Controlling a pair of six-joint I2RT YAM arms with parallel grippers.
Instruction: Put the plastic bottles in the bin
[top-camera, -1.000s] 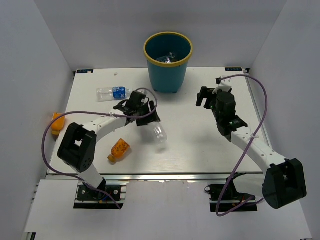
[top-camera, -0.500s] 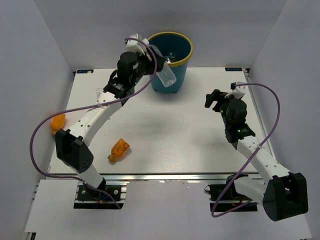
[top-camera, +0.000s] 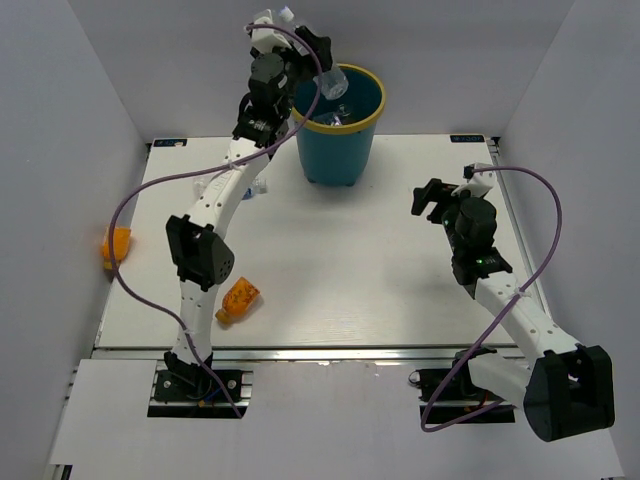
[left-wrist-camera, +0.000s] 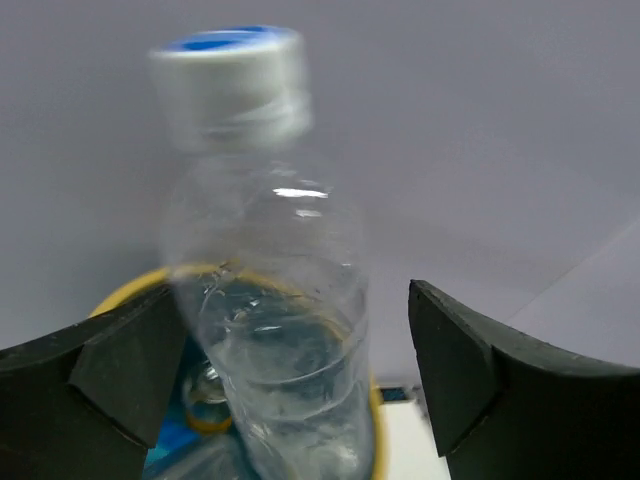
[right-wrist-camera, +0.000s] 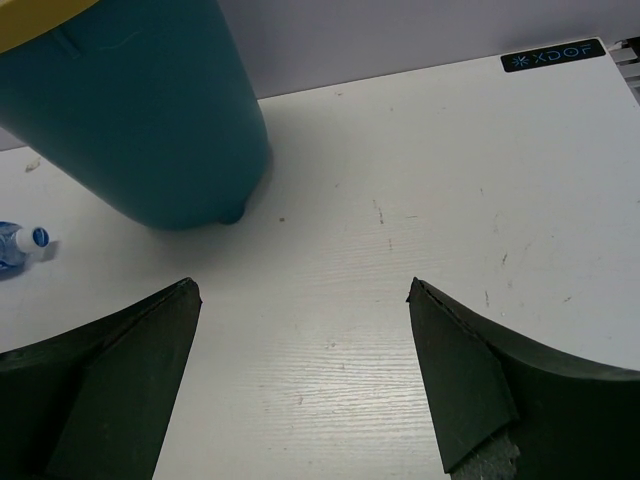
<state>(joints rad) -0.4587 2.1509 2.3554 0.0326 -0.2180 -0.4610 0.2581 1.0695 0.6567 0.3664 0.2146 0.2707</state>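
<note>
Left wrist view: the left hand (left-wrist-camera: 295, 330) holds its fingers apart, a clear bottle (left-wrist-camera: 265, 250) between them over the bin (left-wrist-camera: 130, 287); the right hand (right-wrist-camera: 303, 290) is likewise spread.

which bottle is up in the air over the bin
The clear bottle with the blue-topped cap, between the open fingers of the left gripper above the bin. The two orange bottles lie down low, far from it.

Left end effector (left-wrist-camera: 290, 365) raised high, spread wide
</note>
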